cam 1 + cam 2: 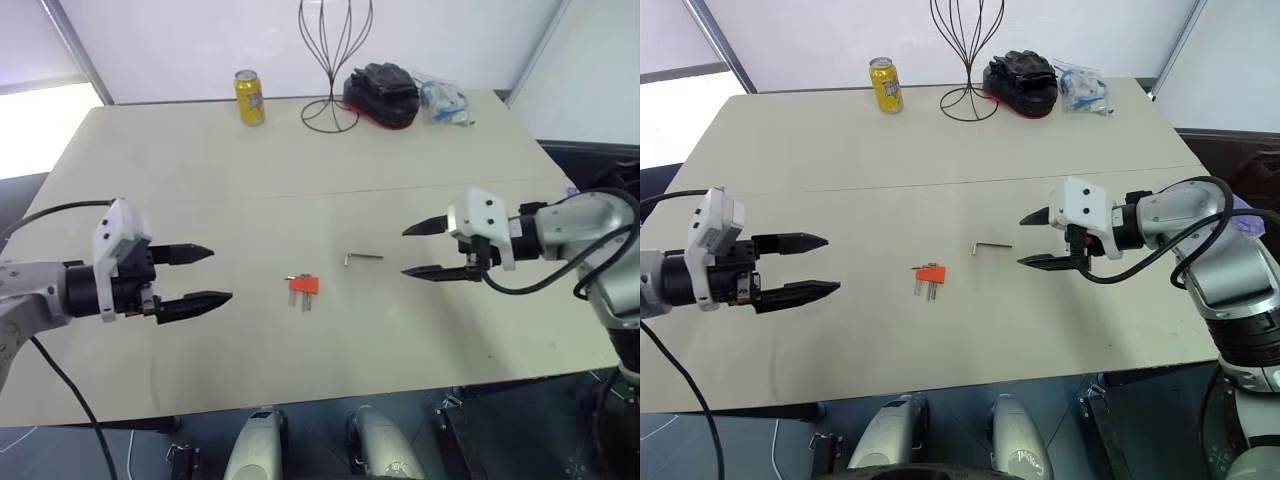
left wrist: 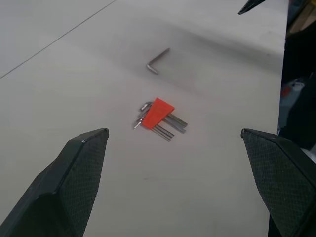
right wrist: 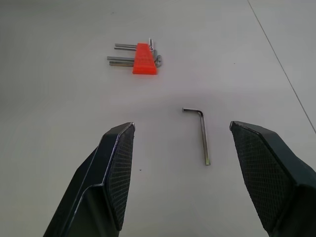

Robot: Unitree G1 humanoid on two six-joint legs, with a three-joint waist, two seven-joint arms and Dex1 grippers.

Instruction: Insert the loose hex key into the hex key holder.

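The loose hex key (image 1: 363,258) lies flat on the pale table, a thin L-shaped grey rod, also clear in the right wrist view (image 3: 201,131). To its left rests the hex key holder (image 1: 304,286), a small red-orange block with short grey keys sticking out (image 2: 158,114). My right gripper (image 1: 424,250) hovers open just right of the loose key, pointing at it, nothing between its fingers. Over the table's left side, my left gripper (image 1: 200,276) hangs open and empty, aimed toward the holder from some distance.
Along the table's far edge stand a yellow can (image 1: 249,97), a black wire stand (image 1: 333,60), a black and red bag (image 1: 383,94) and a clear plastic packet (image 1: 441,98). The table's front edge (image 1: 330,398) runs well below the holder.
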